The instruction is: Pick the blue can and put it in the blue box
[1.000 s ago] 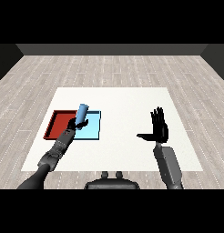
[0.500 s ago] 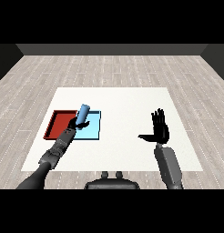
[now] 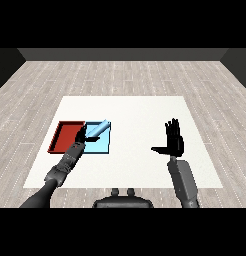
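Tilting blue can (image 3: 98,129), top up-right, over light blue tray (image 3: 101,145)

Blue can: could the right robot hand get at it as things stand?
Probably not easily. The blue can lies tilted over the light blue tray, with the left robot hand open beside it; the right robot hand hangs open well across the table.

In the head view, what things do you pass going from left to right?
Red tray → left hand → blue can → right hand.
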